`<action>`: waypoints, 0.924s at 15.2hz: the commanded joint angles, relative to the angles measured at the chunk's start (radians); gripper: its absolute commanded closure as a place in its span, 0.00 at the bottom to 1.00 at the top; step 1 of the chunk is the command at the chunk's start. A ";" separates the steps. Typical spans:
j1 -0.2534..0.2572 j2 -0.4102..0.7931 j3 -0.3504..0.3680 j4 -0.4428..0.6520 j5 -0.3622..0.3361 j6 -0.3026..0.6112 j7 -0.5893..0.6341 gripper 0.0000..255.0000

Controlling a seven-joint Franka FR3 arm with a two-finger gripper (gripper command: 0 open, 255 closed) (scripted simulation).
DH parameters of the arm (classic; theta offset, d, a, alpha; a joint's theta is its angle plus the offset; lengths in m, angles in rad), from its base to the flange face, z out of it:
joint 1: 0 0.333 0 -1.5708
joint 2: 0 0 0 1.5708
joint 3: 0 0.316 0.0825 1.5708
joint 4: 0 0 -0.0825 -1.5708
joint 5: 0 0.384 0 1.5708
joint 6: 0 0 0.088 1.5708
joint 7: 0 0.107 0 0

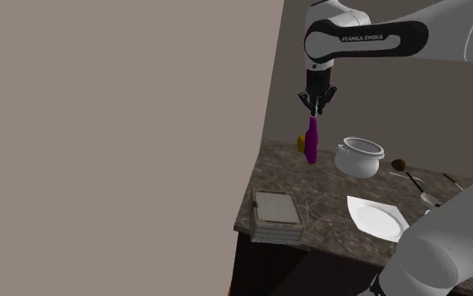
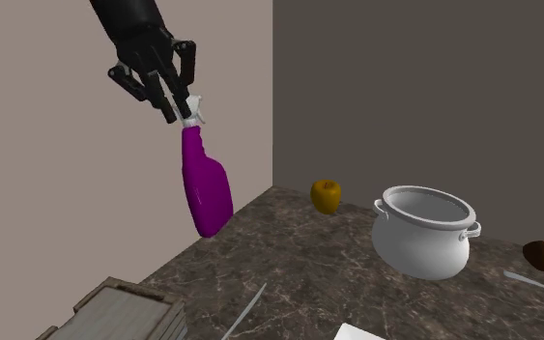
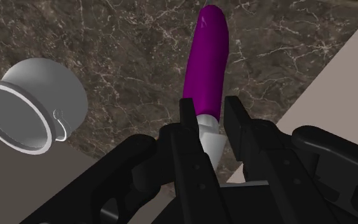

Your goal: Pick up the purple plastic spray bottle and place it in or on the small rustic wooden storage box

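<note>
**Grip.** The all-black two-finger gripper [image 2: 185, 111] is seen clamped on the white spray head of the purple plastic spray bottle [image 2: 207, 193]. In the wrist view the fingers [image 3: 189, 121] are pressed against either side of the head, with no gap. The bottle is held at its narrowest part, so the body hangs below the gripper [image 1: 318, 103] with its base swung slightly off vertical.

**Position.** The landmark is the white two-handled pot [image 1: 360, 157]. The bottle [image 1: 311, 139] is held in the air beside the pot and above its rim, toward the beige wall [image 1: 100, 126]. It is judged clear of the dark marbled counter [image 2: 299, 251]. Pick-up is judged done; carry and placement are not yet done.

**Target.** The small weathered wooden box [image 1: 275, 214] lies at the counter's corner, well apart from the pot, on the stand's side of it. Its slatted top looks flat and closed, so placing the bottle on top is judged likelier than inside.

**Surroundings.**
- A yellow round fruit [image 2: 326, 195] sits near the pot by the back wall.
- A brown round item [image 2: 542, 254] lies on the pot's far side.
- A white square plate [image 1: 377, 217] lies in front of the pot.
- A thin grey rod [image 2: 245, 309] lies between the pot and the box [image 2: 125, 309].

**Obstruction.** Nothing tall stands between the bottle [image 3: 204, 63] and the box. The swinging base and the nearby wall are judged the main risks.
</note>
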 commanded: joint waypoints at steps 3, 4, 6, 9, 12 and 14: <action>0.036 -0.052 0.063 -0.010 0.021 -0.070 0.078 1.00; 0.045 -0.061 0.078 -0.009 0.028 -0.087 0.097 1.00; 0.062 -0.077 0.110 -0.003 0.041 -0.122 0.135 1.00; 0.086 -0.093 0.159 0.015 0.063 -0.174 0.193 1.00; 0.109 -0.098 0.209 0.044 0.086 -0.226 0.254 1.00; 0.124 -0.096 0.242 0.068 0.101 -0.259 0.295 1.00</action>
